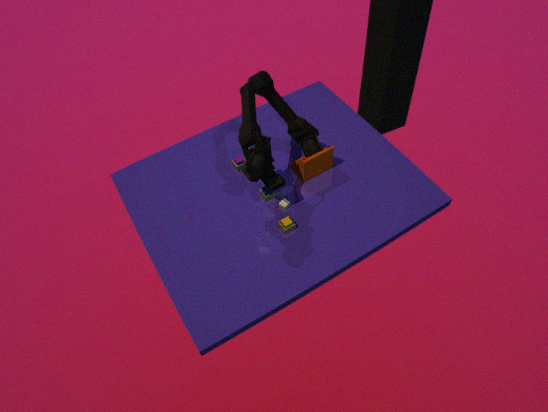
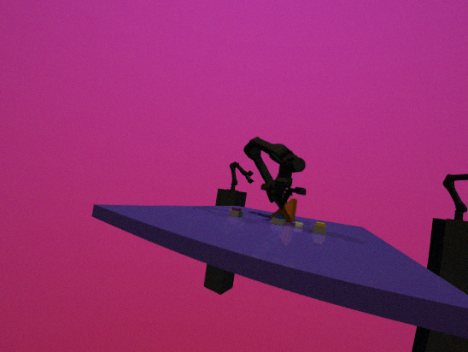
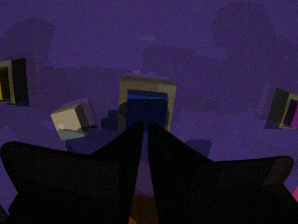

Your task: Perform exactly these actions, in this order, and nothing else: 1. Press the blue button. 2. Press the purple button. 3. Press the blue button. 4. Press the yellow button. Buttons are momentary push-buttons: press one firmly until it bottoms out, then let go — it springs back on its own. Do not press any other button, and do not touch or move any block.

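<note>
Gripper was right over the blue button, fingers pretty much closed

White block sat between blue and the yellow button

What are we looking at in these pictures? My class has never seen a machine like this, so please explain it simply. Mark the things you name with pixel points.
This is one jointed robot arm ending in a claw (image 1: pixel 276 183) (image 2: pixel 282 208) (image 3: pixel 145 128). One picture looks down from above, one looks across the table (image 1: pixel 200 225) (image 2: pixel 256 248) from the side, and one looks out past the claw's two dark fingers. On the table are a purple button (image 1: pixel 239 160) (image 2: pixel 236 209), a blue button (image 2: pixel 279 217) (image 3: pixel 147 107) and a yellow button (image 1: pixel 286 221) (image 2: pixel 319 225), plus a small white block (image 1: pixel 284 204) (image 2: pixel 299 225) (image 3: pixel 70 121) and an orange wedge-like piece (image 1: pixel 319 163) (image 2: pixel 291 209). The claw is shut, holding nothing, above the blue button.
</note>
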`<state>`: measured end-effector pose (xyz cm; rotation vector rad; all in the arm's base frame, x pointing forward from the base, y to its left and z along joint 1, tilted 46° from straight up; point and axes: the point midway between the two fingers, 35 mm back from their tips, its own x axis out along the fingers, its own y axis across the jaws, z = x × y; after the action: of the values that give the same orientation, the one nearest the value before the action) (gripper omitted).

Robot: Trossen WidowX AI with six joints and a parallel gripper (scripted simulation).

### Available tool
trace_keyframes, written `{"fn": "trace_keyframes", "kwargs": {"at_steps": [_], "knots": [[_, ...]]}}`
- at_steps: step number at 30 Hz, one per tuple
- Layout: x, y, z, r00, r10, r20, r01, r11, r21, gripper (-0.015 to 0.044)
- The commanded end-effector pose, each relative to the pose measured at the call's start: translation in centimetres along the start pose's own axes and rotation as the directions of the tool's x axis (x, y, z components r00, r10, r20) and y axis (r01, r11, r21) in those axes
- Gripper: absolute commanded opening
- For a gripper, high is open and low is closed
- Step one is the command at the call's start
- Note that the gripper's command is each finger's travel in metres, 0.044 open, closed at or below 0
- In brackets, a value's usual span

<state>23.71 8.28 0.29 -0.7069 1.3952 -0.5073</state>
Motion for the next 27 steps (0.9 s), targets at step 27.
{"fn": "trace_keyframes", "kwargs": {"at_steps": [27], "knots": [[3.5,-0.2,-0.2,1.000,-0.011,-0.002,0.011,1.000,-0.008,0.0020]]}}
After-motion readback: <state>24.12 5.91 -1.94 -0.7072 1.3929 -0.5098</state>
